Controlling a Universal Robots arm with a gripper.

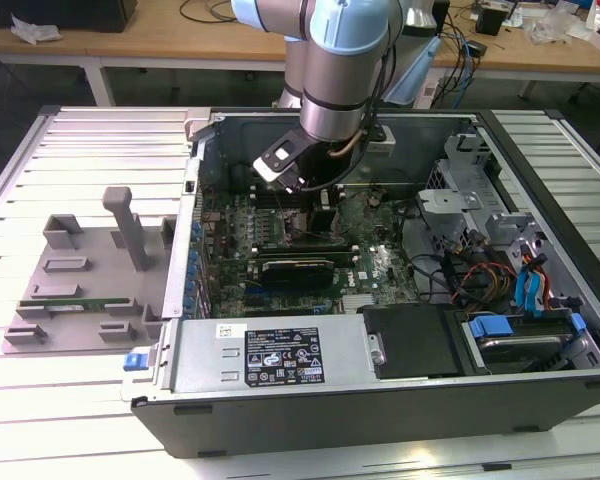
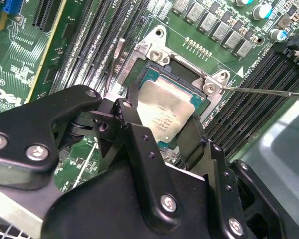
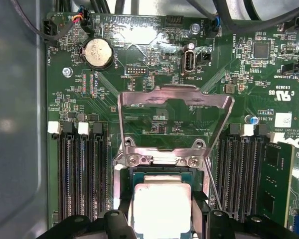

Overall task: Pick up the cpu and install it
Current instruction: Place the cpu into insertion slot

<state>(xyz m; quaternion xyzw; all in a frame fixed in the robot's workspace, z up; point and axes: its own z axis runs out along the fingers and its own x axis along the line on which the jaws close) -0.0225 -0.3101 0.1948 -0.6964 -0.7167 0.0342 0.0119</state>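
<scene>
One arm (image 1: 330, 90) reaches down into an open computer case (image 1: 380, 400) lying on its side on the slatted counter (image 1: 100, 130) in the exterior view. Its wrist hangs over the motherboard (image 1: 370, 265), above a long black card (image 1: 298, 268). A grey plastic tray (image 1: 80, 290) with upright posts sits on the counter at the exterior view's left of the case.

In the second wrist view, the hand (image 2: 164, 119) straddles the cpu (image 2: 167, 112), which lies flat in its socket. The black fingers (image 2: 134, 129) sit against two opposite edges and appear to clasp it, though actual contact is hard to confirm. A thin wire lever (image 2: 269, 91) crosses the memory slots (image 2: 249, 89) beside the socket.

In the first wrist view, the cpu (image 3: 162, 206) lies between the fingers below the raised metal load plate (image 3: 174, 99). A coin cell battery (image 3: 98, 53) sits further up the board.
</scene>
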